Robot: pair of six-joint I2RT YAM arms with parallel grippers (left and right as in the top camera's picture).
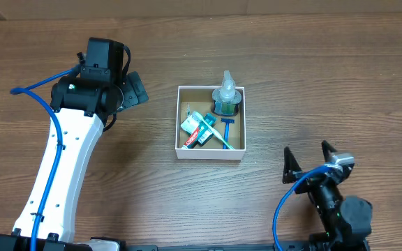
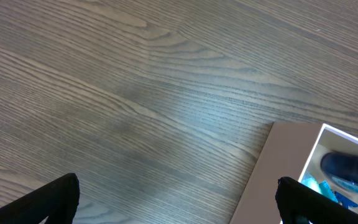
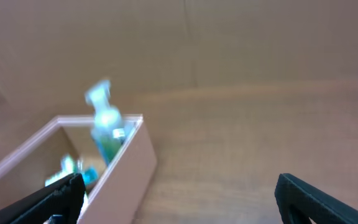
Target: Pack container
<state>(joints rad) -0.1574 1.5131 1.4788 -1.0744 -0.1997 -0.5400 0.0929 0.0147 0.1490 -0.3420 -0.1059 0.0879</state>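
The container [image 1: 180, 118], a shallow square white cardboard box with a brown inside, sits at the table's middle. It holds a clear bottle with blue-green liquid [image 1: 226, 96], a toothpaste tube [image 1: 195, 126], a blue razor [image 1: 225, 131] and a green toothbrush. My left gripper [image 1: 135, 89] is open and empty, left of the box; its wrist view shows the box corner [image 2: 284, 162]. My right gripper [image 1: 307, 162] is open and empty, to the lower right of the box; its wrist view shows the box wall [image 3: 129, 165] and the bottle [image 3: 106, 124], blurred.
Bare wood-grain table [image 1: 313, 63] lies all round the box. The left arm's white link [image 1: 61, 174] runs along the table's left side. Blue cables hang on both arms.
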